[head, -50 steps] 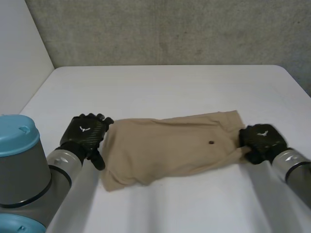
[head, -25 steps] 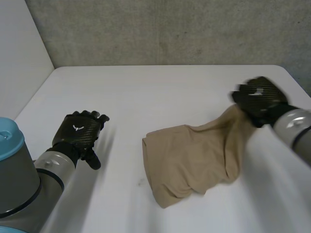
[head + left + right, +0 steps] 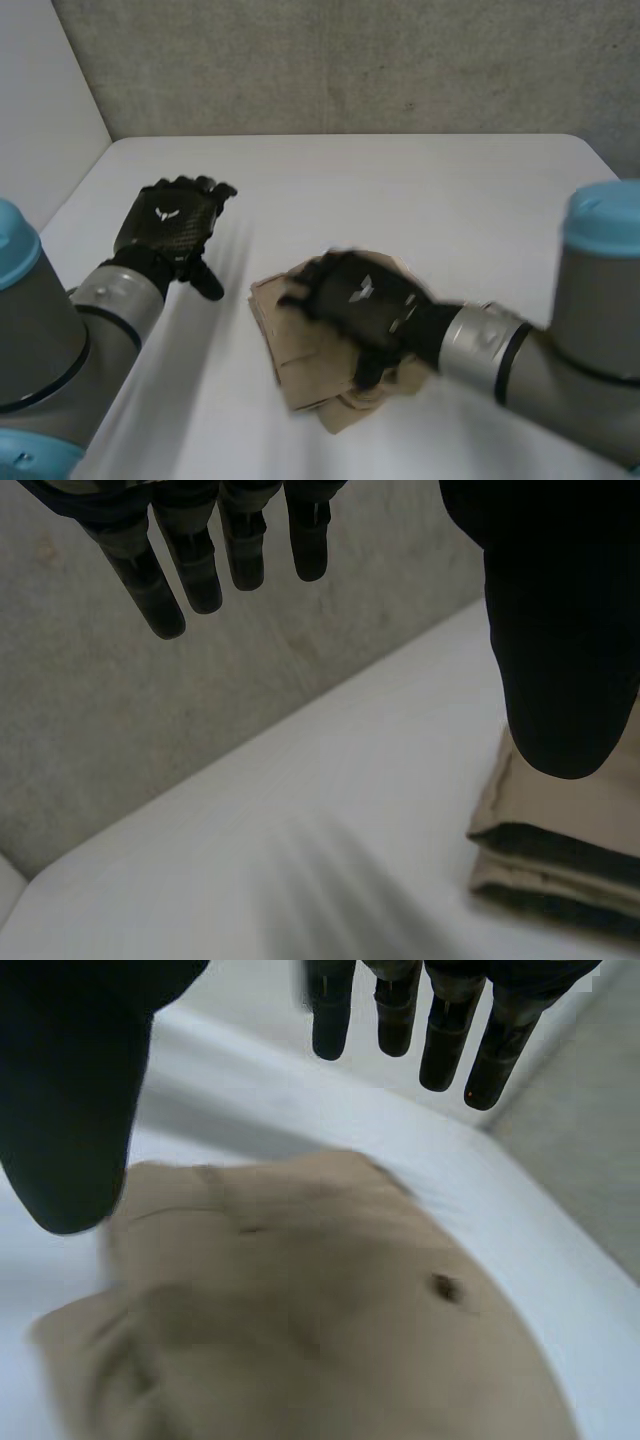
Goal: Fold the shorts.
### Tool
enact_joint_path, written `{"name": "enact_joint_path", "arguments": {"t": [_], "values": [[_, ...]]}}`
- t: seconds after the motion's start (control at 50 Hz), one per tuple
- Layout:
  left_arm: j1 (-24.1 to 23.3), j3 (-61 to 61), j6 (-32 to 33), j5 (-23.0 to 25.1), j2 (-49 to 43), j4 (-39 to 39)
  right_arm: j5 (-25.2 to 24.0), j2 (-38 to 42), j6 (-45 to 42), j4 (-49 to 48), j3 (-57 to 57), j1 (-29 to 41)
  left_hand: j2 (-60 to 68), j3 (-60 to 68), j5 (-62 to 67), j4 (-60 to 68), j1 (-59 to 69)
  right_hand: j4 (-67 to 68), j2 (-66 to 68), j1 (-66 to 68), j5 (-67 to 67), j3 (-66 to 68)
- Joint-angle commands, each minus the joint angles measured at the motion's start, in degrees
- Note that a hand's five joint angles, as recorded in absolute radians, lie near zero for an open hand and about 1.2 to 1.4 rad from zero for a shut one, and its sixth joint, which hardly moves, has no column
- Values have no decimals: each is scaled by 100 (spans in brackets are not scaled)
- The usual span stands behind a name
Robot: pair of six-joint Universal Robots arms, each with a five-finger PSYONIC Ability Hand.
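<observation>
1. Shorts (image 3: 300, 375): tan cloth, folded into a compact bundle, with stacked layers showing at one edge.
2. Position: lying flat on the white surface (image 3: 400, 190), near its front middle.

Black left hand (image 3: 168, 232) here, carbon-weave back, small white emblem, right hand (image 3: 362, 300) matching, round silver-grey arms (image 3: 120, 296), light-blue caps (image 3: 600, 215).

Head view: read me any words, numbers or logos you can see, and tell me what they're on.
No readable words or numbers anywhere.
left hand: a small white emblem on its back, no letters.
right hand: a similar white emblem, blurred.
shorts: no label or print visible.
</observation>
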Motion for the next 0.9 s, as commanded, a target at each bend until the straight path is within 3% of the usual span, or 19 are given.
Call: {"name": "enact_joint_path", "arguments": {"t": [0.02, 0.12, 0.3, 0.52, 0.76, 0.9], "values": [[-633, 727, -532, -36, -630, -67, 391, -513, 2256, -567, -52, -676, -24, -76, -85, -11, -11, -341, -263, -178, -410, -235], [-1047, 1264, -822, -378, -1210, -532, 821, -514, 2486, -602, -192, -791, -7, -59, -68, 6, 5, -341, -263, -178, -410, -235], [-1548, 1730, -1473, -897, -1852, -981, 1665, 654, 2109, -23, -1088, -606, -57, -110, -119, -44, -45, -341, -263, -178, -410, -235], [-1987, 1748, -1728, -1635, -2397, -999, 1894, 1823, 1389, 576, -1634, -289, -125, -177, -186, -111, -112, -341, -263, -178, -410, -235], [-2207, 1607, -1737, -1882, -2723, -1087, 2263, 1904, 132, 576, -1196, -368, -242, -295, -304, -229, -230, -341, -263, -178, -410, -235], [-2172, 1545, -1710, -1820, -2635, -1087, 2333, 1667, 87, 199, -1011, -334, -209, -261, -270, -196, -197, -341, -263, -178, -410, -235]]}}
